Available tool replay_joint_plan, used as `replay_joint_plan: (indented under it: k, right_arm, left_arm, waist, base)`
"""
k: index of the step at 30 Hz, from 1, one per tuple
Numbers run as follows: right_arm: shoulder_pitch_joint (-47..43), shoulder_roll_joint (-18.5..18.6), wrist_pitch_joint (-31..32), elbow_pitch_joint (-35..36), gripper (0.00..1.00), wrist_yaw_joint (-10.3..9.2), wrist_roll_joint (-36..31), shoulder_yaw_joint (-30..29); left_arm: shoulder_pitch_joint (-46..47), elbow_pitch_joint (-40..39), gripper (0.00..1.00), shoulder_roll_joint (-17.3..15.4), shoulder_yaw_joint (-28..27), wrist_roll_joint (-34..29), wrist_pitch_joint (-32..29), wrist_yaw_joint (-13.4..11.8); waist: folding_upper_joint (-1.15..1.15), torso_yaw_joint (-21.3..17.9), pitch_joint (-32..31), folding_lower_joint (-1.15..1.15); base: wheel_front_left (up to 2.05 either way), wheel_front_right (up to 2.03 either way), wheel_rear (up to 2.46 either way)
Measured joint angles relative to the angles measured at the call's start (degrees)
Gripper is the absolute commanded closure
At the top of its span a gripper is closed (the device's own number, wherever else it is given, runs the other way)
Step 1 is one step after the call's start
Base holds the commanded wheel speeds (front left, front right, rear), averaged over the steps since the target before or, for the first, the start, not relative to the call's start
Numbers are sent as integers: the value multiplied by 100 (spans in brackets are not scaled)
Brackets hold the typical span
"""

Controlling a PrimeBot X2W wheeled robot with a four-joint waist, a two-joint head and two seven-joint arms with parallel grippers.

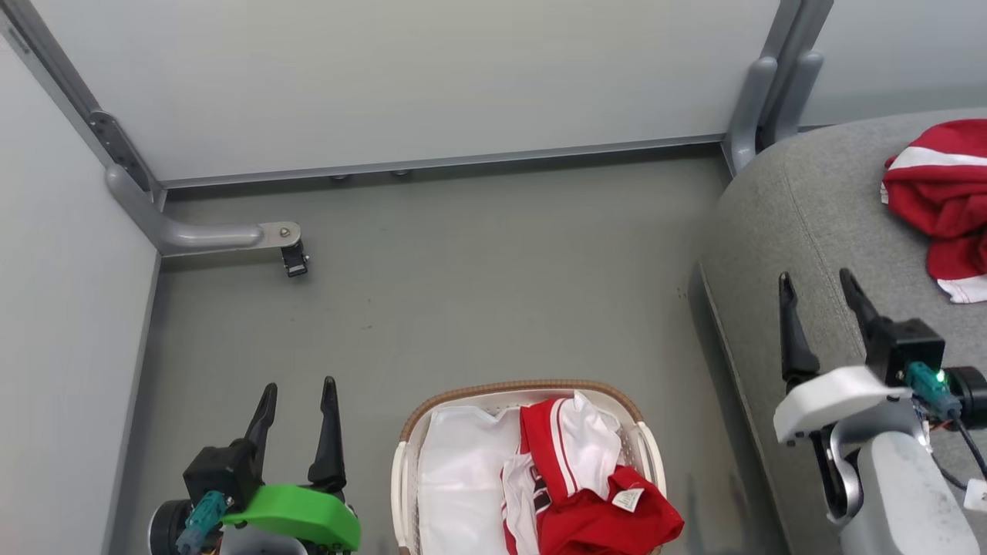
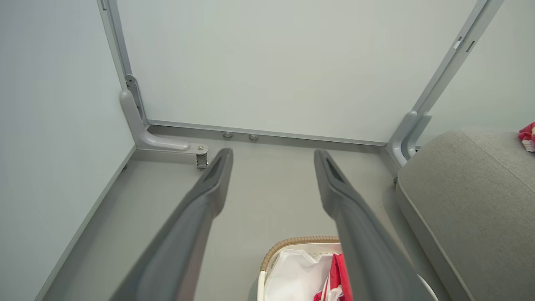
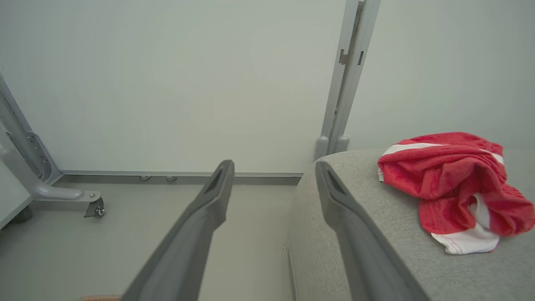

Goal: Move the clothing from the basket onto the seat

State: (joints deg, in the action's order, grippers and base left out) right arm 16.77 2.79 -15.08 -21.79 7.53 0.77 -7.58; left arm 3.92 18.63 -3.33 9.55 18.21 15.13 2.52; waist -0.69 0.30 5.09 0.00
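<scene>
- Head view: the left gripper (image 1: 300, 383), spread and empty, hangs over the floor left of the basket (image 1: 524, 385). Red clothing (image 1: 586, 493) lies in the basket's right half. The right gripper (image 1: 815, 274), also spread and empty, is over the seat's (image 1: 810, 200) left edge, and a garment (image 1: 937, 193) lies toward the seat's right.
- Left wrist view: fingers apart, with the basket (image 2: 292, 241) and clothing (image 2: 339, 267) beneath the right finger.
- Right wrist view: fingers apart, with the garment (image 3: 451, 179) right of them, untouched.

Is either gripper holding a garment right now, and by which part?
Nothing is held. The left gripper and the right gripper are both open and empty; a red garment lies untouched in the basket.
</scene>
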Motion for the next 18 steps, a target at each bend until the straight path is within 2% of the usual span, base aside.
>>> replay_joint_plan:
  k: [4, 8, 18]
  right_arm:
    - [-439, 3, 0, 189, 0, 0, 242, 138]
    - [-768, 0, 0, 368, 0, 0, 170, 313]
    - [-1061, -1, 0, 475, 0, 0, 434, 475]
  left_arm:
    - [-154, -52, 0, 30, -118, -64, 0, 26]
    - [-254, -105, 0, 37, -212, -80, 0, 53]
    - [-401, -78, 0, 44, -216, -60, 0, 76]
  waist:
    - [0, 75, -140, 0]
    - [0, 106, -249, 0]
    - [0, 4, -399, 0]
  base:
    - [0, 0, 0]
    - [0, 0, 0]
    - [0, 0, 0]
